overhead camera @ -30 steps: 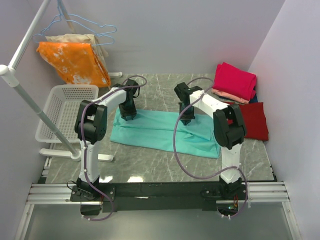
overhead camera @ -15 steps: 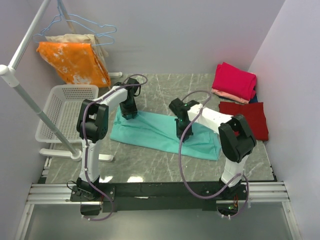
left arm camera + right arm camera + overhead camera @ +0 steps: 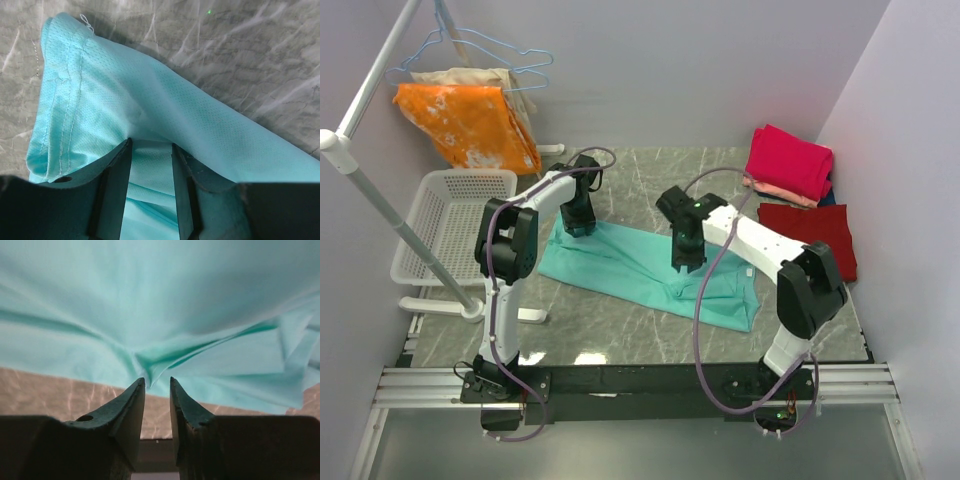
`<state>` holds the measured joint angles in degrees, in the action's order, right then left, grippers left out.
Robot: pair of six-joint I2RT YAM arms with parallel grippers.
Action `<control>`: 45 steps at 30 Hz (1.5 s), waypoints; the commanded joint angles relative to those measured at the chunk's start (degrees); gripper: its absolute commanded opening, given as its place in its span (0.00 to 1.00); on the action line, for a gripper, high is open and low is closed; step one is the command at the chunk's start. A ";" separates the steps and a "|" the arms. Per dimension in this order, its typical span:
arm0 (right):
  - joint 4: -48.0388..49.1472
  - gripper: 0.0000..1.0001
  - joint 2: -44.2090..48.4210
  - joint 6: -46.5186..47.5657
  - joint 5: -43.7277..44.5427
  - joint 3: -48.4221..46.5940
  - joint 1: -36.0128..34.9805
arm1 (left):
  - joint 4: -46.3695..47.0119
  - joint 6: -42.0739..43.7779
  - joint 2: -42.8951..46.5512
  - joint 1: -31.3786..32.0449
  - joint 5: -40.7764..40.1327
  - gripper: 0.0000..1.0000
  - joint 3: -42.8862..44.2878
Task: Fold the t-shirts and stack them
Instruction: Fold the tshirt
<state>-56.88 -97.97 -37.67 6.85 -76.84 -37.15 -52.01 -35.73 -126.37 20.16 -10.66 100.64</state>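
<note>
A teal t-shirt (image 3: 635, 262) lies part-folded as a slanted band across the marble table. My left gripper (image 3: 578, 226) is pressed into its far left corner. In the left wrist view, teal fabric (image 3: 150, 95) drapes over the tips of the left gripper (image 3: 151, 144), whose jaws stand apart. My right gripper (image 3: 682, 262) hovers over the shirt's middle, open. In the right wrist view the right gripper (image 3: 157, 381) sits just short of a puckered crease (image 3: 150, 362) in the shirt. A magenta-pink shirt (image 3: 790, 160) lies on a salmon one (image 3: 772, 189), with a dark red one (image 3: 823, 238) beside them.
An orange blotched cloth (image 3: 470, 125) and a beige cloth hang on hangers from the white rack (image 3: 375, 195) at the back left. A white laundry basket (image 3: 440, 225) stands left of the table. Walls close in at the rear and the right.
My right gripper pulled the teal fabric nearer, then opened and let it go. The shirt now lies narrower and more slanted. The left gripper stayed put.
</note>
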 commanded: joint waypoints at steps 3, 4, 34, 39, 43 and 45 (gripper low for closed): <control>4.05 0.32 -1.50 1.45 0.63 3.52 14.45 | 0.24 -1.28 -1.52 -0.56 -1.91 0.44 0.96; 5.89 0.30 -2.39 1.89 0.10 3.62 17.69 | 0.33 -1.36 -1.43 -0.56 -2.00 0.44 0.70; -11.32 0.25 -42.29 12.71 -0.35 -53.05 31.87 | -1.07 -1.45 -3.53 -4.69 2.04 0.43 3.76; -5.46 0.24 -35.90 13.15 -1.84 -47.29 31.70 | -0.55 -0.14 -3.71 -4.61 2.74 0.43 4.65; 2.47 0.24 -25.01 13.41 -2.72 -35.16 31.43 | 0.85 0.83 -2.92 -4.61 3.88 0.43 3.86; 4.06 0.25 -20.51 13.59 -3.42 -31.63 31.43 | 1.38 1.44 -2.57 -4.61 4.06 0.42 3.60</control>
<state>-58.98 -129.93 -25.23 4.27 -112.44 -5.37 -53.08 -36.40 -128.53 15.92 -7.70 104.18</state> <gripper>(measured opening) 0.244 0.426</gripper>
